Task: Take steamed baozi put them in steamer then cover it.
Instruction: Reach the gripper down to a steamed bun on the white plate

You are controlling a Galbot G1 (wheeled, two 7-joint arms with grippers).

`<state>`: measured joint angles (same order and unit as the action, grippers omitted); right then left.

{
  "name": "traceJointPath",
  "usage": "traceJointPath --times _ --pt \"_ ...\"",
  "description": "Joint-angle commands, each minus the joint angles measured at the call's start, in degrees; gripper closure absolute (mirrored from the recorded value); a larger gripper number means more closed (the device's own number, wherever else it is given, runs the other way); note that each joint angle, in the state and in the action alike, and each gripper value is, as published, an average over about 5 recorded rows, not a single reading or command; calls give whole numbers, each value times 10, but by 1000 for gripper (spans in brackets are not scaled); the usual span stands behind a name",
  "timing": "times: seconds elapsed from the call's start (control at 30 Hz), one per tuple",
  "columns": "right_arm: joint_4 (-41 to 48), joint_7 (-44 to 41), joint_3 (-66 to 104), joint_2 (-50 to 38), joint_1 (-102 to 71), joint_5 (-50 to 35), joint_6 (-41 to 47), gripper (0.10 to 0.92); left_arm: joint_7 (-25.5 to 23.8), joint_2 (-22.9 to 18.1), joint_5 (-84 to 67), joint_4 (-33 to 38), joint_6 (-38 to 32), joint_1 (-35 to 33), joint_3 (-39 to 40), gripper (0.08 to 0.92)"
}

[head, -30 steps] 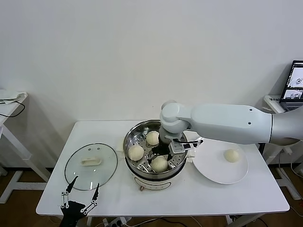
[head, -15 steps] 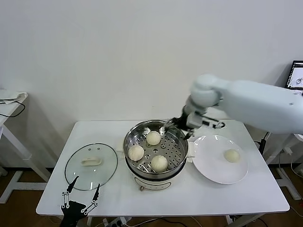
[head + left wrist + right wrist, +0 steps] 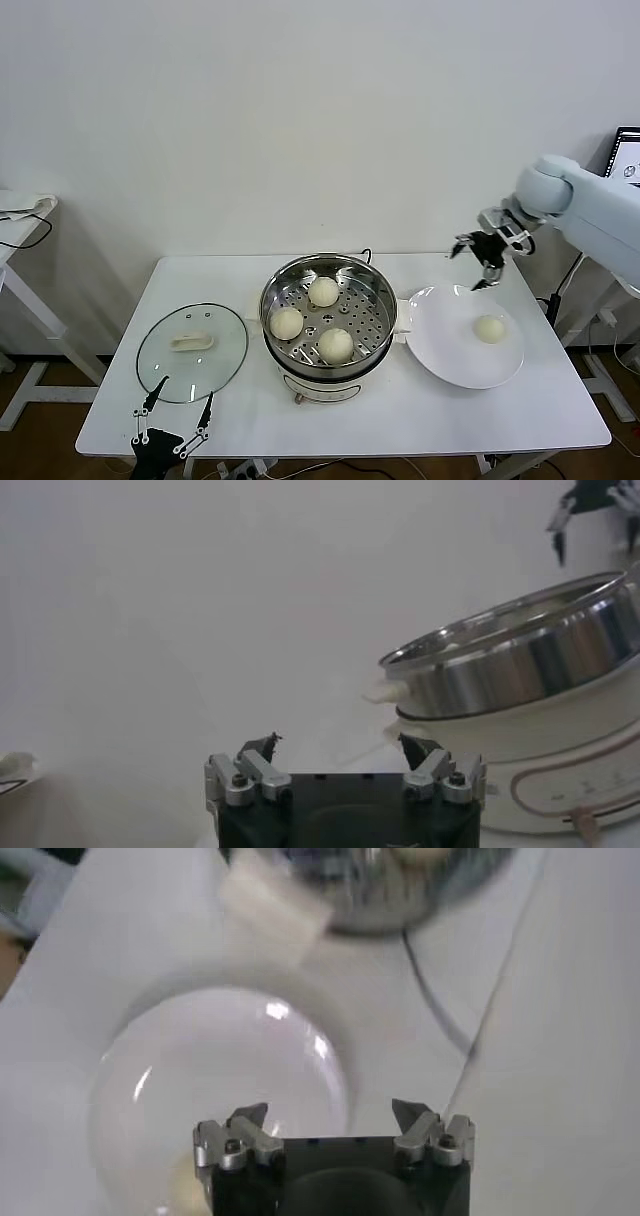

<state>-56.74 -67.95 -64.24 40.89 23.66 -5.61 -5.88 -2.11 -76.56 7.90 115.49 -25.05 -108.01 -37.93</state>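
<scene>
The steamer (image 3: 265,308) stands mid-table with three baozi on its perforated tray: one at the back (image 3: 323,291), one on the left (image 3: 286,323), one at the front (image 3: 336,345). Another baozi (image 3: 489,329) lies on the white plate (image 3: 450,350) to the right. My right gripper (image 3: 482,262) hangs open and empty above the plate's far edge; its wrist view looks down on the plate (image 3: 220,1088) past the open gripper (image 3: 330,1113). The cover (image 3: 192,352) lies flat at the left. My left gripper (image 3: 187,388) waits open by the table's front-left edge, facing the back wall.
A white side table (image 3: 20,225) with a cable stands at the far left. A laptop (image 3: 628,155) sits on a stand at the far right. A thin cord (image 3: 366,254) runs off behind the steamer. Bare tabletop lies in front of the steamer and plate.
My right gripper lifted out of the steamer, leaving the front baozi there, and swung right to above the plate's far edge. The left arm barely shifted.
</scene>
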Motion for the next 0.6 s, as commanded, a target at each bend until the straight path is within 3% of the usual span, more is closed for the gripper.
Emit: traceJointPath --times 0.03,0.6 --pt "142 6 85 0 -139 55 17 203 1 -1 3 -1 2 -5 1 177" --pt "180 47 112 61 -192 70 10 203 1 -4 4 -8 -2 -8 -1 177"
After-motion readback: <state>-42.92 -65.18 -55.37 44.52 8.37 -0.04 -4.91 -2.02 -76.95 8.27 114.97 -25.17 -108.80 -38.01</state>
